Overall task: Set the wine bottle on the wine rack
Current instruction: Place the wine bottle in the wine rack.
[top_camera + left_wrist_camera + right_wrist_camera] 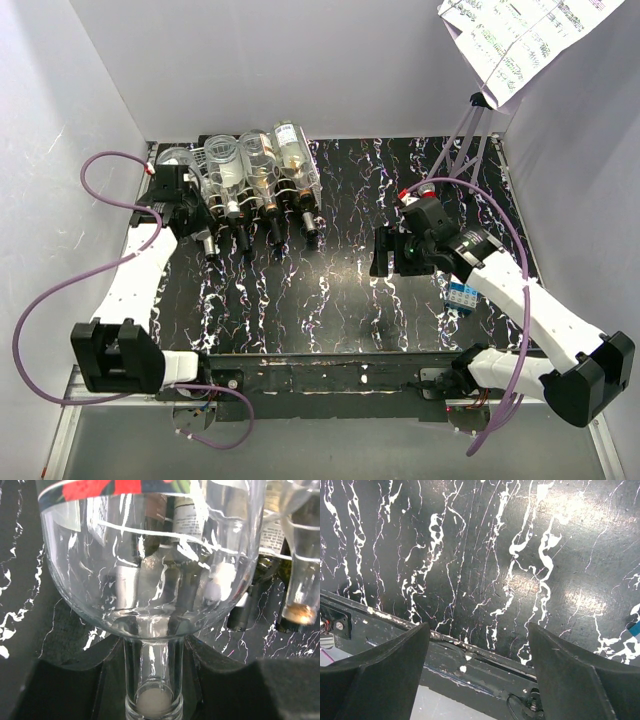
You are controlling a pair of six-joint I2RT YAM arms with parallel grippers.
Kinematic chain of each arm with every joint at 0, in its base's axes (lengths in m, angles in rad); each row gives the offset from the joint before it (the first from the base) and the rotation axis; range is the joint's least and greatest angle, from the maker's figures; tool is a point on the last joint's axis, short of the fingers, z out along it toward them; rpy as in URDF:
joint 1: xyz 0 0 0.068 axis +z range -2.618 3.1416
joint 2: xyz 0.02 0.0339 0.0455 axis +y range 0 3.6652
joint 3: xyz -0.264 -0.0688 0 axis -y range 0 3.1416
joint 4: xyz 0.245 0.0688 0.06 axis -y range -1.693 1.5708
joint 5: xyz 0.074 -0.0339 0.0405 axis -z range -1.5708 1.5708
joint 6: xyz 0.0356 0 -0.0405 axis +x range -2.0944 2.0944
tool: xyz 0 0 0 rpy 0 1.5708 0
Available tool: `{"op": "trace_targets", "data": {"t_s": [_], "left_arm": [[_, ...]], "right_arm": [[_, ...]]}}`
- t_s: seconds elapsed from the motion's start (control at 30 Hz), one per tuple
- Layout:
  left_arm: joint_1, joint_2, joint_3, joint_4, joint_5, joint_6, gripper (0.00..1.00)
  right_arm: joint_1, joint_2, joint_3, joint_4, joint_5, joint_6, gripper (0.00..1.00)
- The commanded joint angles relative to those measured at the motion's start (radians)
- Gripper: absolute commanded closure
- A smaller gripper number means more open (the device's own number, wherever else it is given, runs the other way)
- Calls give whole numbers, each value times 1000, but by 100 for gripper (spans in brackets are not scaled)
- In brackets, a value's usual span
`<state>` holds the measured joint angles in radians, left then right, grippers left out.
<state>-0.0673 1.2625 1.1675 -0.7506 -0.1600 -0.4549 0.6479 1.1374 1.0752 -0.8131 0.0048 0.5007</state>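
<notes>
Because the wine bottle (pixel 150 570) is clear glass and looks empty, I judge it stiff, fairly light, slippery and breakable. The narrow neck is the sensible place to hold it, and it wants a gentle set-down against the wire. That is where the left end effector (pixel 152 652) has it: its dark fingers (pixel 100 680) are clenched on either side of the neck, with the mouth toward the wrist camera.

From above, the bottle lies at the far left, at the leftmost cradle of the wine rack (pixel 312 188). It is just beside three other bottles (pixel 260 165) whose necks point near. Whether its weight rests fully on the wire I cannot tell.

The right end effector (pixel 477 630) is released and empty, hovering over the black marbled surface (pixel 340 300), well apart on the right.

A red label (pixel 100 487) wraps the held bottle, with no words legible. A neighbour's white label (pixel 190 515) and the printed sheet (pixel 520 35) at far right carry print too small to read.
</notes>
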Motion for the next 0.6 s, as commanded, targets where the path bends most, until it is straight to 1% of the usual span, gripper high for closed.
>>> {"op": "trace_targets", "data": {"t_s": [0.0,0.03,0.07,0.17,0.23,0.33,0.43,0.57], "left_arm": [[55,15,136,206,59,-19,100],[66,32,142,215,82,-13,100],[104,44,143,239,111,1,100],[132,98,168,276,158,44,100],[147,147,192,283,223,77,100],[170,187,189,351,321,143,100],[184,236,199,370,368,171,100],[198,284,209,373,358,167,100]], "right_arm": [[-5,-53,-18,-8,18,16,11],[-5,-62,-23,-8,18,19,11],[-5,-68,-27,-6,15,21,10],[-5,-82,-40,-3,8,18,9],[-7,-90,-43,-4,8,16,9],[-7,-102,-46,-4,6,9,9],[-7,-110,-54,-3,6,6,9],[-7,-111,-67,-1,3,4,9]]}}
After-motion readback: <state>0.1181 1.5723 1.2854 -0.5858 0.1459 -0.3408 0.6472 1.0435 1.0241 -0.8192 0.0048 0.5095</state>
